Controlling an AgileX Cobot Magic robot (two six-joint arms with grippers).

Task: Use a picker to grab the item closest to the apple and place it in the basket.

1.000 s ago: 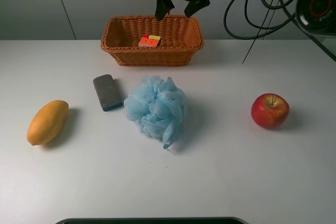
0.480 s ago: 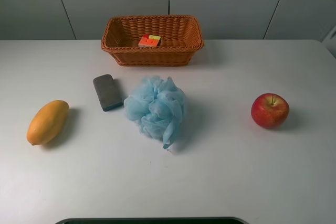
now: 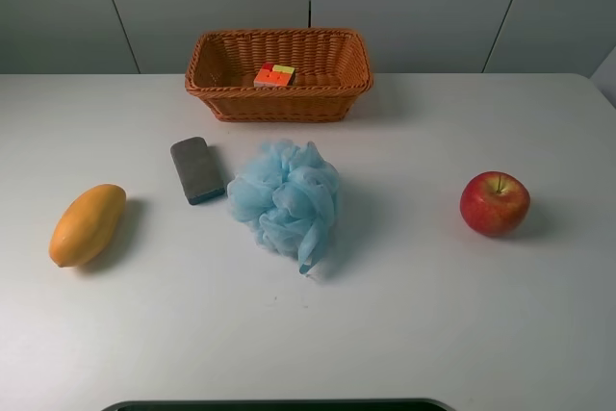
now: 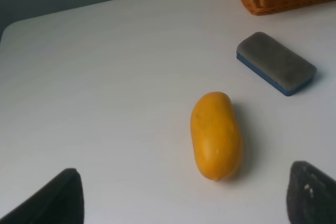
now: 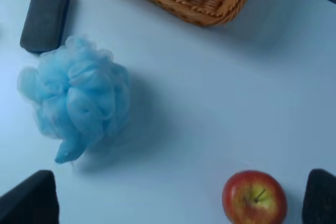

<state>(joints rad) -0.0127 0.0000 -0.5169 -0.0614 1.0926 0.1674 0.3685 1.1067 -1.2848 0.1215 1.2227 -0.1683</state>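
A white worktop [image 3: 404,334] fills the scene from the high camera. At its far edge sits a woven orange basket [image 3: 279,100], and inside it lies a small multicoloured cube [image 3: 274,74]. In front of the basket, near the middle of the worktop, rests a fluffy light-blue bath pouf [image 3: 287,199], well apart from the red apple [image 3: 495,203] on the right. Far to the left lies a yellow mango [image 3: 88,224]. Between the mango and the pouf, just beside the pouf, lies a flat grey-and-blue eraser block [image 3: 197,169]. The left pincer [image 4: 184,198] points towards the mango from a distance with its dark fingertips spread wide. The right pincer [image 5: 181,200] is raised high, away from the pouf and apple, fingertips also wide apart, holding nothing.
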